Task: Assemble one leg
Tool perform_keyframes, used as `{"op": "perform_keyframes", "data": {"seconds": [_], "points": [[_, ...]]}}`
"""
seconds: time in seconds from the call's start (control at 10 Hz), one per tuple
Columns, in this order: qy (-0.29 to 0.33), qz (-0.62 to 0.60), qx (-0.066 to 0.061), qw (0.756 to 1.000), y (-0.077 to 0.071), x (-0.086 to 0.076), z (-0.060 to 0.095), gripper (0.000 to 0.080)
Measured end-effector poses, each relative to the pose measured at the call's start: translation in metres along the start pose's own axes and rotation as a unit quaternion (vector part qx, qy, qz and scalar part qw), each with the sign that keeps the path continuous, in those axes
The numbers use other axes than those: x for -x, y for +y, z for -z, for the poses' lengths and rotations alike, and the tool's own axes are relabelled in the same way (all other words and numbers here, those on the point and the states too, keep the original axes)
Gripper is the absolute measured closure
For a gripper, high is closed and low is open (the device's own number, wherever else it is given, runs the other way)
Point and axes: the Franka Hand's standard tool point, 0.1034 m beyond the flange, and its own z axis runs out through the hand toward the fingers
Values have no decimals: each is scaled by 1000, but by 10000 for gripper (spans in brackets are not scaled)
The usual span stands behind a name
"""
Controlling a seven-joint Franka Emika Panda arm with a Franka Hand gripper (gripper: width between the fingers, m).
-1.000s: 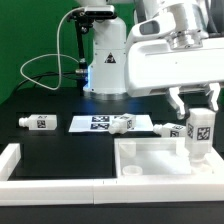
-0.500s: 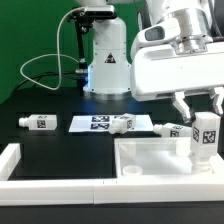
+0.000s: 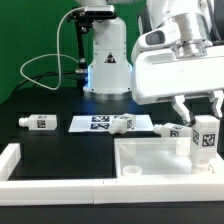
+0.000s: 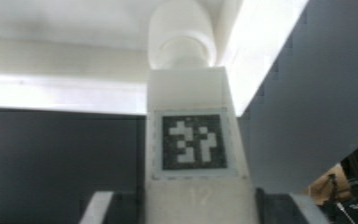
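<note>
My gripper (image 3: pixel 203 112) is shut on a white leg (image 3: pixel 206 141) with a black-and-white tag. It holds the leg upright above the right side of the large white panel (image 3: pixel 150 158). In the wrist view the leg (image 4: pixel 194 140) fills the middle, tag facing the camera, with the two fingers against its sides. Three more legs lie on the black table: one at the exterior view's left (image 3: pixel 37 122), one on the marker board (image 3: pixel 124 123), one just behind the held leg (image 3: pixel 172 130).
The marker board (image 3: pixel 100 123) lies flat in the middle of the table. A white rail (image 3: pixel 20 165) borders the table's front and left. The arm's base (image 3: pixel 107 60) and a cable stand at the back.
The gripper has carried the leg a little toward the exterior view's right and slightly lower over the panel. The other legs have not moved.
</note>
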Motion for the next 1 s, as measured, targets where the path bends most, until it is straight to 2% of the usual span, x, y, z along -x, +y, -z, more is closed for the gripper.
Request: {"op": "perform_keyframes", "data": {"seconds": [0.3, 0.5, 0.8, 0.9, 1.0], "points": [[-3, -1, 1, 1000, 1, 8, -6, 515], [11, -1, 3, 1000, 1, 8, -9, 515], [0, -2, 1, 1000, 1, 6, -9, 515], [-20, -1, -4, 1000, -1, 8, -9, 434], [-32, -2, -7, 999, -1, -3, -4, 261]]}}
